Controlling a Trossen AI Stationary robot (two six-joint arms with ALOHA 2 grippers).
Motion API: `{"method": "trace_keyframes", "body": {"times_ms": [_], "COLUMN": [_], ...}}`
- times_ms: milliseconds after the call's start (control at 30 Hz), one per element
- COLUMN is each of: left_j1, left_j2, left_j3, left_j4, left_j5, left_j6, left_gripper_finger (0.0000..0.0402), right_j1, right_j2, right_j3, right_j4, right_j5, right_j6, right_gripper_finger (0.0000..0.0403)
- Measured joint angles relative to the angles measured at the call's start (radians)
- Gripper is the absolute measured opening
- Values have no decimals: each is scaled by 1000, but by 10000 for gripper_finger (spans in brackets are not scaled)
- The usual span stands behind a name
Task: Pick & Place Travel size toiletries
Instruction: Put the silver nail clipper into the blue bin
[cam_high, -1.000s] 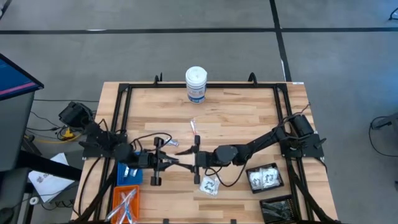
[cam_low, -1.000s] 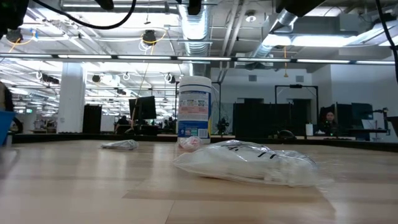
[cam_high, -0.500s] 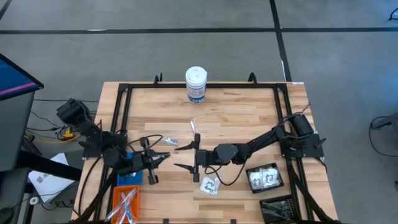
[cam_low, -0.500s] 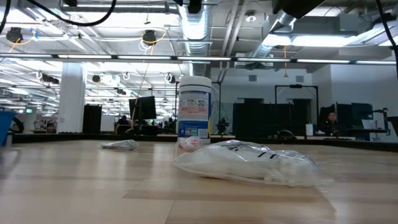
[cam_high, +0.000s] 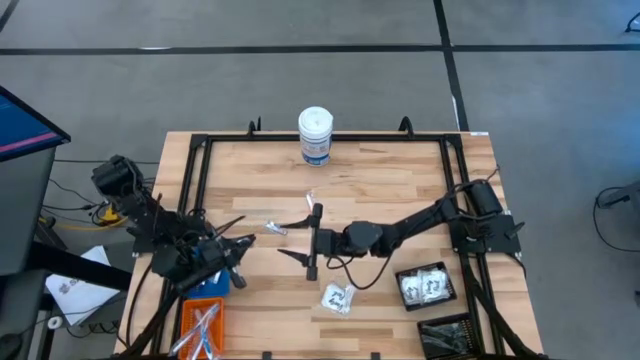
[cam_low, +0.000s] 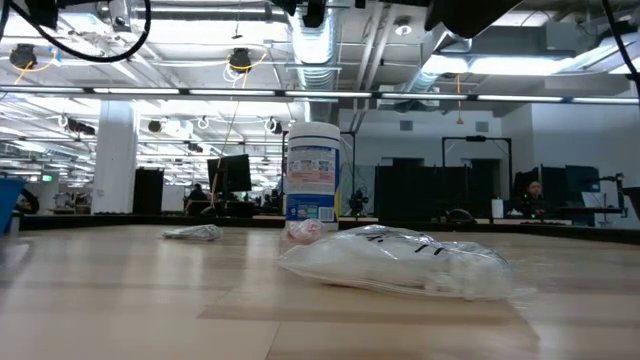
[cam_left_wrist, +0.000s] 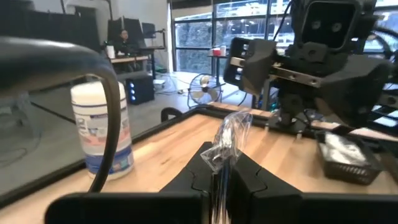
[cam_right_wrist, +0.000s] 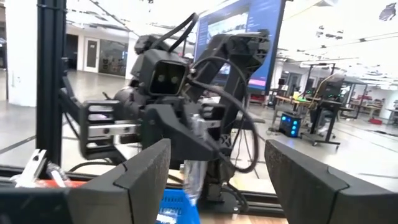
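Clear crinkly packet (cam_left_wrist: 227, 138) clamped in left gripper (cam_high: 243, 240) fingers near blue bin (cam_high: 205, 286); right gripper (cam_high: 295, 240) fingers apart, empty, mid-surface (cam_high: 380, 185).

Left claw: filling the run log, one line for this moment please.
left claw: shut on clear crinkly packet | right claw: open, empty

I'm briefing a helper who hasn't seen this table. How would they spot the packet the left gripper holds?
Start at the wooden table and find the blue bin at its front left. Just above it the left gripper is shut on a clear crinkly packet. The other packets lie on the wood or in bins; only this one is pinched between fingers.
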Motion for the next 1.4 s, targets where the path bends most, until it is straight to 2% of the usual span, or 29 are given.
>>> {"method": "trace_keyframes", "body": {"times_ms": [433, 500, 600, 767, 933, 1133, 1267, 1400], "left_j1": [-77, -87, -80, -48, -26, -7, -9, -9], "left_j2": [15, 16, 23, 23, 23, 23, 13, 3], "left_j3": [3, 24, 75, 199, 306, 334, 334, 335], "left_j4": [-6, -31, -129, -499, -935, -1412, -1609, -1780], "left_j5": [6, 82, 266, 484, 639, 770, 907, 1011], "left_j6": [-198, -234, -265, -399, -758, -1383, -1721, -1958], "left_gripper_finger": [6, 6, 6, 6, 6, 6, 6, 6], "right_j1": [-22, -26, -30, -36, -36, -35, -36, -36], "right_j2": [0, 0, 0, 0, 0, 0, 0, 0], "right_j3": [0, 0, 0, 0, 0, 0, 0, 0], "right_j4": [29, 35, 37, 37, 37, 32, 31, 31], "right_j5": [-53, -53, -54, -57, -56, -56, -56, -56], "right_j6": [2, 2, 2, 2, 2, 2, 2, 10], "right_gripper_finger": [255, 255, 255, 255, 255, 255, 255, 255]}}
